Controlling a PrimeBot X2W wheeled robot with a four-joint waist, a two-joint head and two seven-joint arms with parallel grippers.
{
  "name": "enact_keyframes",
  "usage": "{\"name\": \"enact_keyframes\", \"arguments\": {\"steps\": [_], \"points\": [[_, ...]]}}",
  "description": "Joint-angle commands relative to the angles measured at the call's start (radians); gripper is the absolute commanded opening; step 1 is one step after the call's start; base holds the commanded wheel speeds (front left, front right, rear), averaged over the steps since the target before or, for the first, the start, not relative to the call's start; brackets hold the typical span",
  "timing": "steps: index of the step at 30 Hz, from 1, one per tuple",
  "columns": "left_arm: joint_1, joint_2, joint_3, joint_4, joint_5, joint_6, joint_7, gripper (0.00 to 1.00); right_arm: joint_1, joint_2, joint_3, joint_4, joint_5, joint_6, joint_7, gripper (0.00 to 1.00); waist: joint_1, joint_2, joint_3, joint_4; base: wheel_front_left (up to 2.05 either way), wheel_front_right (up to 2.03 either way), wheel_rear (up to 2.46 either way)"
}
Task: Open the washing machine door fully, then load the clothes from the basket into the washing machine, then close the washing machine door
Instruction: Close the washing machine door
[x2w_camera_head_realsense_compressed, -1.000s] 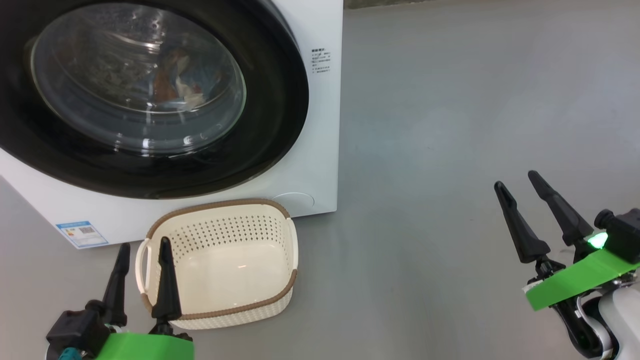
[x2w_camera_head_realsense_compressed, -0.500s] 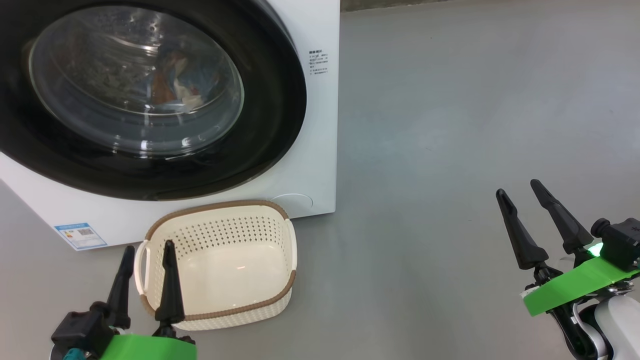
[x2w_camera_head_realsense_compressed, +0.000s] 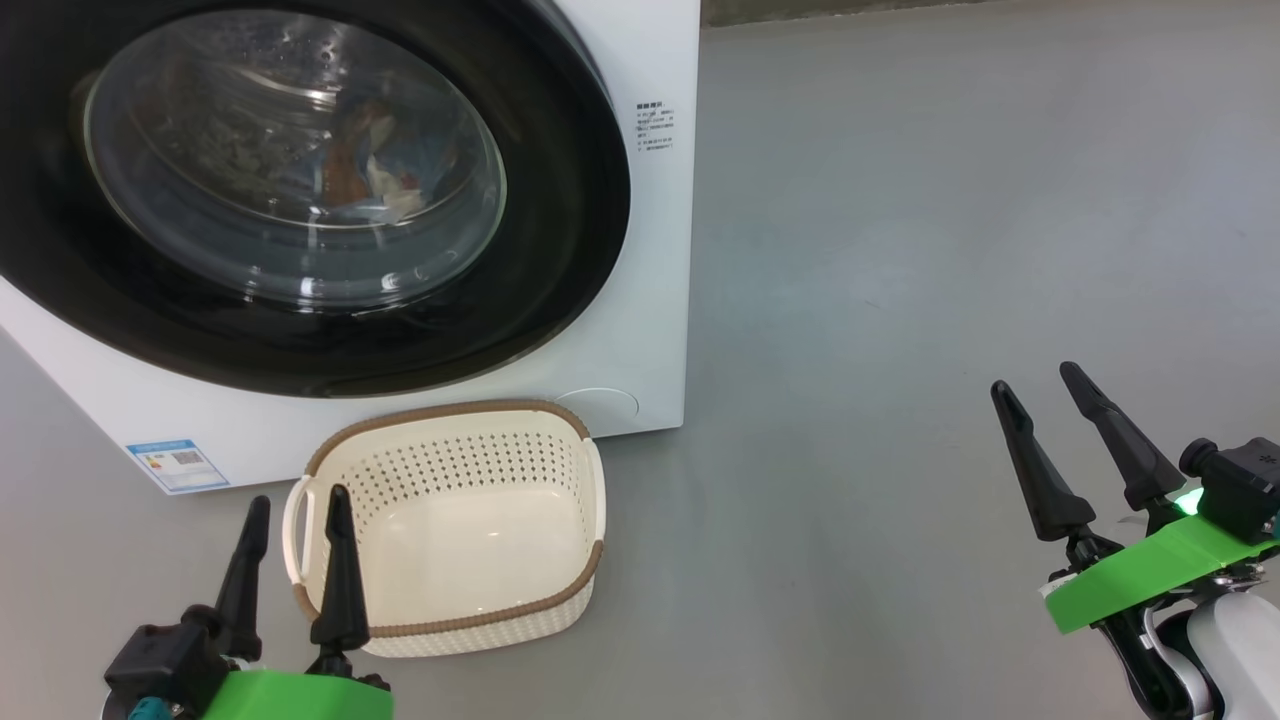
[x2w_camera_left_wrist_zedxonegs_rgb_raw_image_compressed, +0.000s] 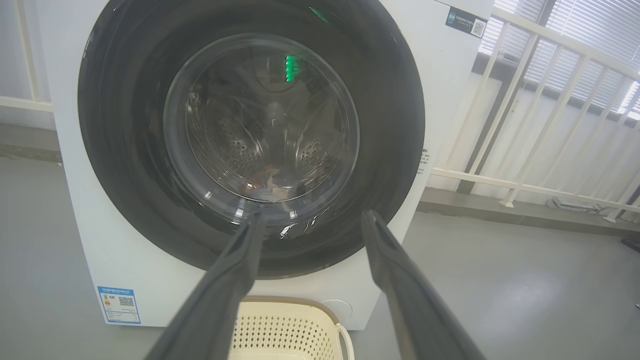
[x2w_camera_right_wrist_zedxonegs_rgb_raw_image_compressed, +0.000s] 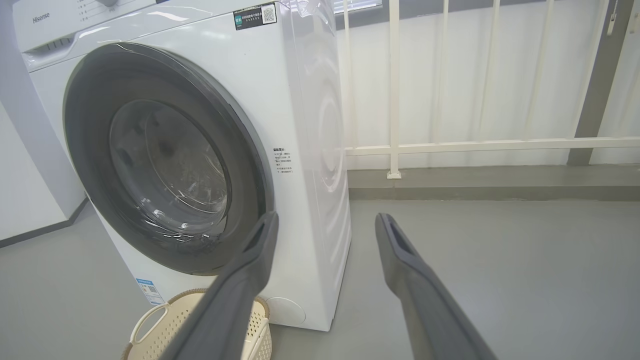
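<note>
At ten o'clock, check the washing machine door for a flush seat, clothes behind its glass, basket bare at seven o'clock. Hold left tool and right tool, both spread and empty, clear of it.

In the head view the washing machine door is cut off by the top and left edges, the clothes behind its glass are blurred by reflections, and the print on the blue label is too small to read.
</note>
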Motion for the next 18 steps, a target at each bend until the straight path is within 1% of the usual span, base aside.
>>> {"name": "enact_keyframes", "arguments": {"steps": [1,18], "points": [[-0.006,0.014,0.033,-0.02,0.0,0.0,-0.006,1.0,0.009,-0.01,0.009,-0.018,-0.006,-0.003,-0.005,1.0,0.0,0.0,-0.002,0.001,0.0,0.0,0.0],[-0.005,0.013,0.034,-0.027,-0.002,-0.003,-0.006,1.0,0.007,-0.011,0.015,-0.016,0.0,-0.003,-0.005,1.0,0.0,0.0,0.002,0.007,0.0,0.0,0.0]]}}
